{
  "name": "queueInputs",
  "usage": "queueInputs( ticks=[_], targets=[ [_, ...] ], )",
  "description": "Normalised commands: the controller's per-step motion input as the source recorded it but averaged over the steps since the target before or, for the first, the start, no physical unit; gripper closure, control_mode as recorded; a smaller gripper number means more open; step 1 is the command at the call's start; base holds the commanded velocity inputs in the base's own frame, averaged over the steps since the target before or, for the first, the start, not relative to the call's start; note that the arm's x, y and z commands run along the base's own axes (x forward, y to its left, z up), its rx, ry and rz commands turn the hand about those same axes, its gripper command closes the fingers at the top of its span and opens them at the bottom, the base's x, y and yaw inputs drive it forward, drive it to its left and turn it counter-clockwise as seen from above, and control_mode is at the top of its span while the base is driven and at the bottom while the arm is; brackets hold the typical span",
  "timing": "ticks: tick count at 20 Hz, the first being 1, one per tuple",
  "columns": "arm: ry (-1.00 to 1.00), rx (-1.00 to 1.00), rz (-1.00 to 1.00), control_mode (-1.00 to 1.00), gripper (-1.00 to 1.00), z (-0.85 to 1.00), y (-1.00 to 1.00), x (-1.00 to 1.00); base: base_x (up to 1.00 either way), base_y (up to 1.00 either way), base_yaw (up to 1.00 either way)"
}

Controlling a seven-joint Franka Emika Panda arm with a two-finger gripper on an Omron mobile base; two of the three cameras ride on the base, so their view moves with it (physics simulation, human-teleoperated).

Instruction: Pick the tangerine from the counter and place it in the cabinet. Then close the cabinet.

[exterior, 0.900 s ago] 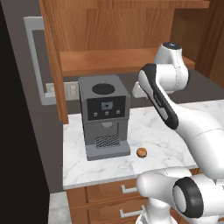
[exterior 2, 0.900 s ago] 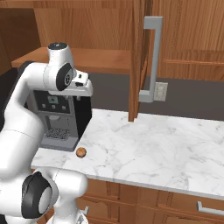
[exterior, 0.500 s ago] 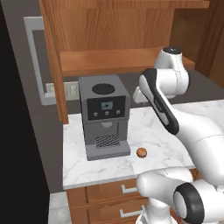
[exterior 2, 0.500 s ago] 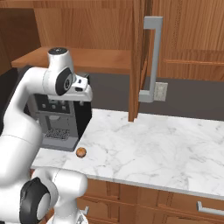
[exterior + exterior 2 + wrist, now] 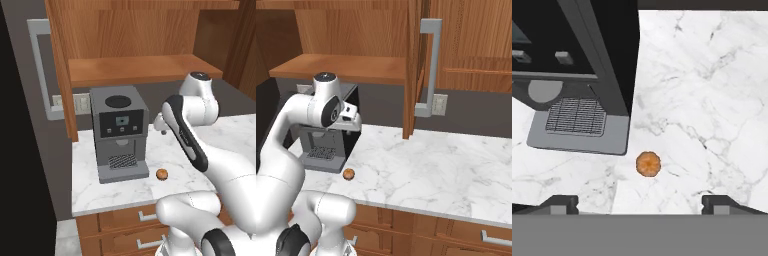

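**Gripper poised above the tangerine, pick not yet begun**

Taking the coffee machine (image 5: 120,132) as the landmark and reading left to right in the left base view: the open cabinet door (image 5: 60,70) hung beyond the machine's left side, the cabinet (image 5: 135,67) shelf ran above it, and the tangerine (image 5: 162,174) lay on the counter (image 5: 125,187) just off the machine's front right corner, near the drip tray but apart from it. Further right rose the white arm.

In the hand view the tangerine (image 5: 648,164) sat on bare marble beside the tray's corner, roughly centred between the two fingertips (image 5: 559,204). The gripper (image 5: 640,205) stood wide open and held nothing.

To do this step well, I judged the descent should be straight down with the fruit kept midway between the jaws, minding the finger nearest the machine so it would not catch the tray edge. The fruit is round and small and could roll if nudged off-centre, so closing should wait until the tips flank its widest part.

The arm was folded high, elbow up beside the machine, with the hand (image 5: 351,120) pointing down at the counter, well above the fruit.
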Motion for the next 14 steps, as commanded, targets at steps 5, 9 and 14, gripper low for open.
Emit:
queueInputs(
  ticks=[5,9,14],
  targets=[
    [0.00,0.08,-0.01,-1.00,-1.00,-0.44,-0.01,-0.01,0.00,0.00,0.00],
    [0.02,0.11,-0.01,-1.00,-1.00,-0.45,-0.04,0.00,0.00,0.00,0.00],
    [0.09,0.12,-0.01,-1.00,-1.00,-0.47,-0.09,0.00,0.00,0.00,0.00]
  ],
)
